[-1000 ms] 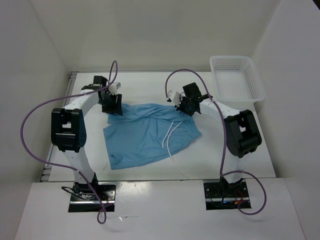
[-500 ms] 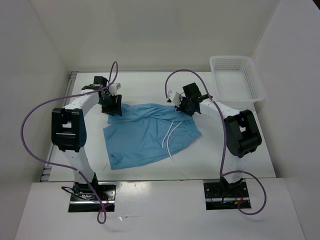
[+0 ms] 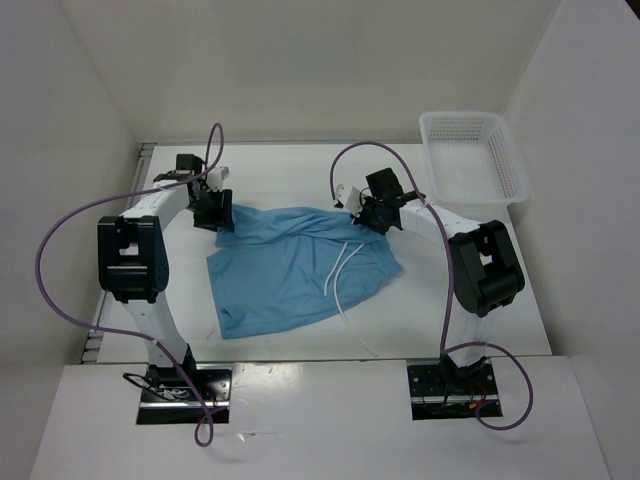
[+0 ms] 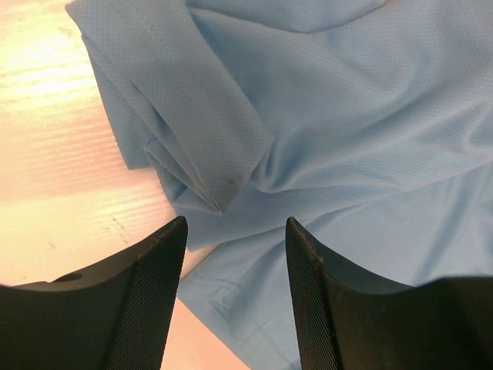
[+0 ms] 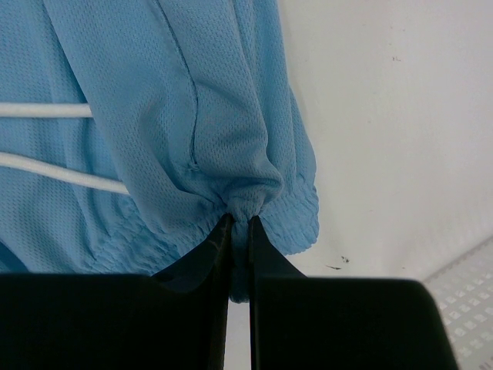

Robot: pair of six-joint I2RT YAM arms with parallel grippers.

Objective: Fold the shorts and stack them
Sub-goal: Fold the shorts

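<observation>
We pinch the shorts [image 3: 300,265] by the waistband [image 5: 286,222] in our right pincer [image 5: 239,225].
Left pincer [image 4: 235,231] gapes empty; their folded corner lies just ahead.

Top view bright, even overhead light, only faint soft shadows, detail slightly soft; left wrist view has warm pinkish glare blowing out the bare table [image 4: 54,131], shorts [image 4: 362,131] weave sharp in both wrist views, left gripper [image 4: 236,227] and right gripper [image 5: 239,220] near-black, underexposed, soft-edged up close.
</observation>
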